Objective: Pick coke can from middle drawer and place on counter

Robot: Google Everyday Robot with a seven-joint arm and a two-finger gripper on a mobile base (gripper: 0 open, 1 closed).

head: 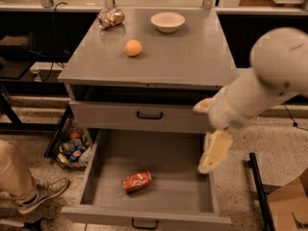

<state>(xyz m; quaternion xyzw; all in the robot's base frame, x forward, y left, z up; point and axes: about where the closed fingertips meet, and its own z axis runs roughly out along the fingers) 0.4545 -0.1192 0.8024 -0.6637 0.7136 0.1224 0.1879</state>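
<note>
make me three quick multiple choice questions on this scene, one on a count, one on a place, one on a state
1. How many things lie on the counter?
A one
B five
C three

2. Where is the gripper?
A over the right side of the open middle drawer
B touching the counter
C out of view

3. How does the coke can rest?
A upright
B on its side
C held in the gripper

Answers:
1 C: an orange, a white bowl and a shiny can.
2 A: it hangs by the drawer's right wall.
3 B: it lies flat on the drawer floor, apart from the gripper.
</note>
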